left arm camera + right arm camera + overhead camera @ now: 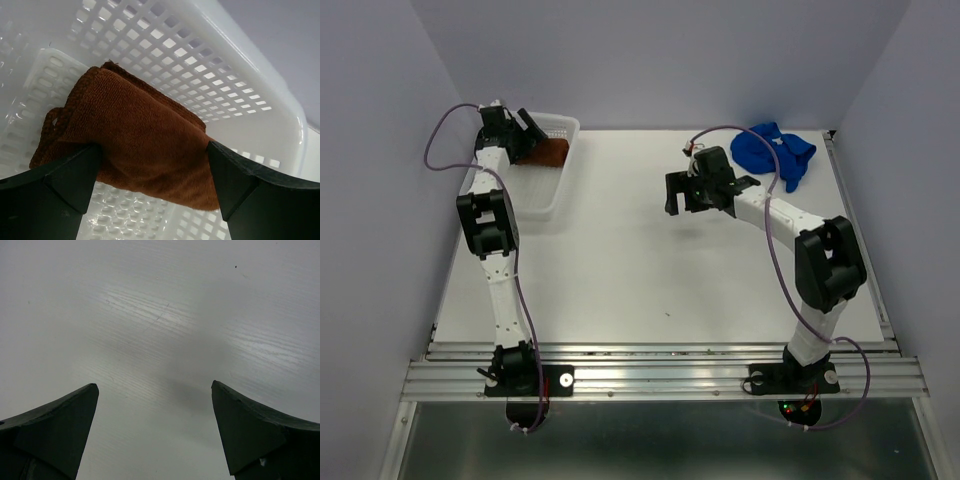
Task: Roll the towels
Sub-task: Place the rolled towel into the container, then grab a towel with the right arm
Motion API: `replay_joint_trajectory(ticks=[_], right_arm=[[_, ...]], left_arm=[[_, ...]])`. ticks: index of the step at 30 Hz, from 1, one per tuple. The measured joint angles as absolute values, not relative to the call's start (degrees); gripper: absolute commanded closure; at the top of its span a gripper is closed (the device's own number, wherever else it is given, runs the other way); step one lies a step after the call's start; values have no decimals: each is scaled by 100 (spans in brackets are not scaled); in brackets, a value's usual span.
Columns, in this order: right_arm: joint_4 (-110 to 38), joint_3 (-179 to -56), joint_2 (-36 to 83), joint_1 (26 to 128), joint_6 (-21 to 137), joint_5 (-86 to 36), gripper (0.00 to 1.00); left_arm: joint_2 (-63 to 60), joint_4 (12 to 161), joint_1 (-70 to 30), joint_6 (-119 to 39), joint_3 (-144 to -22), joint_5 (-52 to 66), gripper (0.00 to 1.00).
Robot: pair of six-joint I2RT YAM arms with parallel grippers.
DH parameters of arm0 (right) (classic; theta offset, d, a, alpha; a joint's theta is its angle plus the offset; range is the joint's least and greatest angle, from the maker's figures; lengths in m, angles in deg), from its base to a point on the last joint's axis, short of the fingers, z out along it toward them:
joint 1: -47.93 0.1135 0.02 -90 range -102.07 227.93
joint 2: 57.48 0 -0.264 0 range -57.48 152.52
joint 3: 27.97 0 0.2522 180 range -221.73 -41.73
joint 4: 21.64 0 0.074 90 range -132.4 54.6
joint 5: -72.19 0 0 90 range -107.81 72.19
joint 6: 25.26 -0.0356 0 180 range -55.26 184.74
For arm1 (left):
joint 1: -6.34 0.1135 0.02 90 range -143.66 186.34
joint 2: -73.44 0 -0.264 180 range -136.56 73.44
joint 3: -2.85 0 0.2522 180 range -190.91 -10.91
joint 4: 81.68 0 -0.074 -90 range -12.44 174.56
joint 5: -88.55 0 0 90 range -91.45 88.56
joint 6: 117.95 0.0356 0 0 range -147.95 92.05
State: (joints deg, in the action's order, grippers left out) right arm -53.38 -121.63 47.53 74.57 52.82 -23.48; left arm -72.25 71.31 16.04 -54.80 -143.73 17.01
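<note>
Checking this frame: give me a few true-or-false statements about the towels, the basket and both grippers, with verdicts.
1. The rust-brown towel lies inside the white mesh basket. True.
2. The blue towel is neatly rolled. False: it lies crumpled at the far right corner of the table.
3. The right gripper is open above a bare part of the table. True.
4. The left gripper is shut on the blue towel. False: it is open, with its fingers either side of the rust-brown towel in the basket.
</note>
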Motion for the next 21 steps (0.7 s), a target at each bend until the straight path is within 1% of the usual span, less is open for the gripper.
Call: replay_joint_trajectory(ticks=[4, 21], right_arm=[[-5340, -12163, 4801, 7457, 5295, -2319, 0], [-5370, -12240, 4873, 7419, 5293, -2265, 0]], left_arm=[[-7385, 7207, 1612, -5480, -14419, 1686, 1], [-7299, 7482, 1569, -5478, -14399, 1758, 1]])
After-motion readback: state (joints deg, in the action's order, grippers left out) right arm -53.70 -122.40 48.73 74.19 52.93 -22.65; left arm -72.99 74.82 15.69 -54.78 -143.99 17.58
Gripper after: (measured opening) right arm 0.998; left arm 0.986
